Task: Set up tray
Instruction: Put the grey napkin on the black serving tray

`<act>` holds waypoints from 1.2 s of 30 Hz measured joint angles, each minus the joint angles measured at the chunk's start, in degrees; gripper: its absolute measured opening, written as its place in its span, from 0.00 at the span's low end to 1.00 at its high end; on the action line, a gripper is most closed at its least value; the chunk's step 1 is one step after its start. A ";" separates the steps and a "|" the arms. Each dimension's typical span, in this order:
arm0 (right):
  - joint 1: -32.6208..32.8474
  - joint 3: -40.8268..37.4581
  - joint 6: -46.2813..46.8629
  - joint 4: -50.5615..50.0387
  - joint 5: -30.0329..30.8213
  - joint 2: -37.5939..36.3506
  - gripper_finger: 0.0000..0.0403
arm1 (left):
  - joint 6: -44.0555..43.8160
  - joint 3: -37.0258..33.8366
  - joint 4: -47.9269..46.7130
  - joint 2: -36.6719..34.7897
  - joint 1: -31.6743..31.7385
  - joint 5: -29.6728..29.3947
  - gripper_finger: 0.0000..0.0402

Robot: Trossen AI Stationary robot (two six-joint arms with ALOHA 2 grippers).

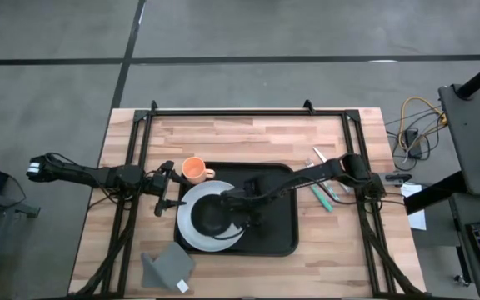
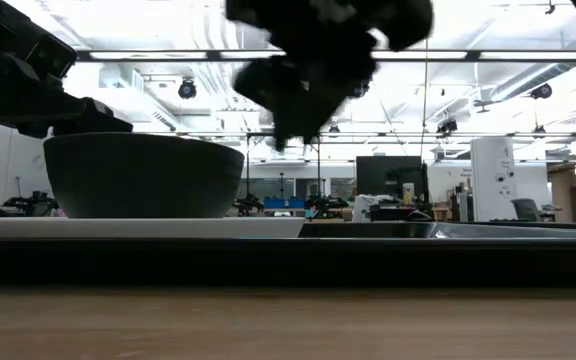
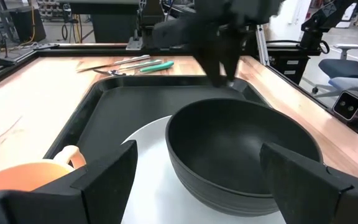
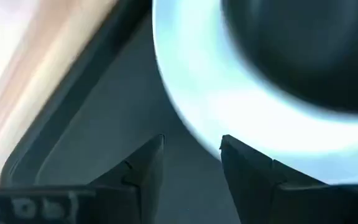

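Tray directly beneath right claw, claw parted and empty, beside white plate

The right arm stretches across from its side, wrist tipped downward, and the right gripper hangs with a narrow gap showing between its two fingers. The left arm lies low and level, and the left gripper has its fingers spread wide apart.
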 joint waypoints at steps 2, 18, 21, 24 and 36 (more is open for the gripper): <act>-0.57 -1.01 1.97 -3.08 0.15 -0.02 0.36 | 0.00 -0.03 0.00 0.00 -0.01 0.00 0.79; -6.81 -25.20 15.13 -4.85 1.49 -16.26 0.32 | 0.00 0.02 0.00 0.00 -0.01 0.01 0.79; -7.34 -32.60 19.50 1.66 4.47 -24.16 0.32 | 0.00 -0.03 0.00 0.00 0.00 0.00 0.79; -7.55 -39.09 25.29 6.24 9.52 -31.49 0.32 | 0.00 -0.03 0.00 0.00 0.00 0.00 0.79; -12.98 -54.99 50.48 7.36 14.79 -47.62 0.32 | 0.00 -0.03 0.00 0.00 -0.02 0.00 0.79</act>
